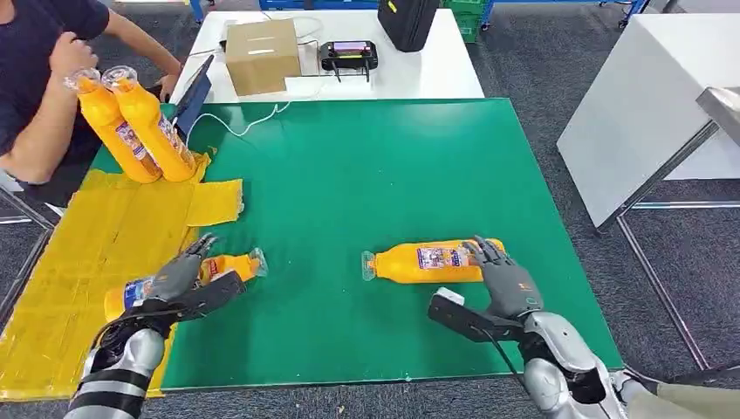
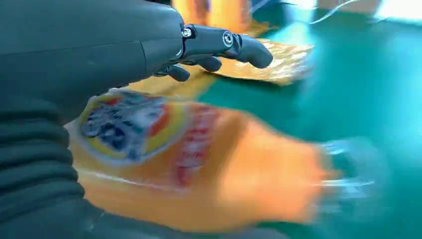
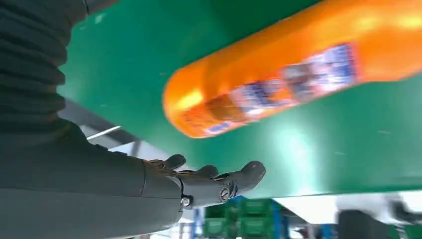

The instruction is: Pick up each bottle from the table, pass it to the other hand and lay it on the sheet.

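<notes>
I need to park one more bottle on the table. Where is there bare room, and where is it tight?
The green mat lies bare between the white table and the lying bottle, and in the gap between both hands. It is crowded at the yellow sheet: two bottles standing near a person, and the left hand on another bottle.

A flat green table mat (image 1: 349,175) carries a crinkled yellow plastic sheet (image 1: 96,244); the orange plastic bottles, one lying mid-mat (image 1: 432,260), have clear caps and blue-and-red printed labels; both robot hands are dark grey
</notes>
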Controlling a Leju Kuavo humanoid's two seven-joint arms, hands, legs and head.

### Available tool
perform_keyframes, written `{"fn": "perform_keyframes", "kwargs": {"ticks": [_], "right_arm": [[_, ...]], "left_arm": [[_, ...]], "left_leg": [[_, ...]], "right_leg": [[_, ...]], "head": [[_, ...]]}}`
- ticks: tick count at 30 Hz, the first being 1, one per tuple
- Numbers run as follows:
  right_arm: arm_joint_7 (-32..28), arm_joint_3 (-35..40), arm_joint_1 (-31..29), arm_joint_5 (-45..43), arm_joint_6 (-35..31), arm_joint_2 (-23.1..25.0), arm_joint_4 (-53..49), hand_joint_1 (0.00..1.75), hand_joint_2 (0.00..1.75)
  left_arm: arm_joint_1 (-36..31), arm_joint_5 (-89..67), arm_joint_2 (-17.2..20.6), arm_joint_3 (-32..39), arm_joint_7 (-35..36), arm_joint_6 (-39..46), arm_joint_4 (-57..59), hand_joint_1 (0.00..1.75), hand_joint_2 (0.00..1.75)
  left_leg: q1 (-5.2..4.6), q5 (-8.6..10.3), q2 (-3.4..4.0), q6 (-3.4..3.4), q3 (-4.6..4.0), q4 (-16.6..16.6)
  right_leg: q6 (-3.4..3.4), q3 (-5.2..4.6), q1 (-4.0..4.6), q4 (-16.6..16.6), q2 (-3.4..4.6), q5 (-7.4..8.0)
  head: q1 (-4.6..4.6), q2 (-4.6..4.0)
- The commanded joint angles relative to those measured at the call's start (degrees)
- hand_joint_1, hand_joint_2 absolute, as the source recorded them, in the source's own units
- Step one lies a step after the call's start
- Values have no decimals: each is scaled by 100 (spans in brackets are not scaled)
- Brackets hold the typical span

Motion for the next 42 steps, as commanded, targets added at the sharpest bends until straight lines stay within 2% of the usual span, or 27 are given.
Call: {"fn": "perform_keyframes", "kwargs": {"ticks": [1,4,6,11,18,22,25,26,27,32,33,35,42], "right_arm": [[6,-436,-623,543,-86,123,1081,0,175],[13,-554,-757,685,-93,259,1234,0,175],[16,-538,-846,834,-90,280,1365,0,175],[0,-544,-904,912,-100,323,1439,0,175],[-74,-530,-1048,1078,-81,417,1647,0,175],[-170,-326,-1313,1177,64,464,2187,0,175],[-193,-96,-1586,1257,173,427,2897,0,175],[-225,6,-1718,1239,340,429,3105,0,175],[-232,115,-1833,1204,501,373,3389,0,175],[-276,119,-1858,1171,424,357,3517,0,175],[-331,581,-2073,1200,888,241,3802,175,175],[-347,868,-2123,1231,892,212,4104,175,175],[-334,1567,-2020,1482,870,131,4689,175,175]], "left_arm": [[653,1049,-464,-261,-108,-373,-1850,0,0],[984,1561,-521,-444,-149,-545,-2374,0,0],[1125,1825,-554,-516,-171,-594,-2603,0,0],[1167,1970,-560,-550,-163,-623,-2688,0,0],[1102,2196,-561,-601,-180,-659,-2803,0,0],[992,2531,-628,-698,-197,-746,-2985,0,0],[790,2665,-649,-843,-179,-815,-2896,0,0],[653,2715,-692,-905,-75,-855,-2913,0,0],[588,2776,-666,-976,-32,-894,-2849,0,0],[594,2798,-655,-970,-55,-863,-2780,0,0],[290,2967,-711,-1107,-3,-932,-2821,0,0],[163,3065,-710,-1169,97,-940,-2782,0,0],[47,3373,-737,-1168,99,-945,-2604,0,0]], "left_leg": [[3,-10,8,-1,9,5],[-3,-15,16,-5,16,6],[-5,-7,8,-5,9,1],[-3,-10,8,-5,15,3],[-5,-4,5,-3,7,-1],[-3,-4,8,-2,5,1],[2,-15,2,-10,27,8],[-1,-3,6,-3,7,1],[1,-5,7,-5,13,3],[3,-4,8,-4,10,5],[-1,-1,1,-3,13,1],[0,6,-4,7,-1,5],[6,9,-13,3,54,-10]], "right_leg": [[-2,10,1,-4,36,-1],[-4,10,-3,0,53,-2],[-2,5,-4,-4,32,2],[-2,9,-3,-3,40,0],[0,3,-5,-4,26,3],[0,2,-3,-4,28,5],[-11,23,-1,2,59,-4],[-1,5,-1,-6,28,6],[-4,12,0,-6,41,6],[-3,9,3,-6,42,8],[-2,10,-1,-7,31,7],[7,2,1,-4,16,10],[2,53,4,-21,16,10]], "head": [[0,0],[-2,0],[-2,0],[-2,0],[-2,0],[-2,0],[-2,0],[-2,0],[-2,0],[-4,0],[-4,0],[-2,0],[0,0]]}}
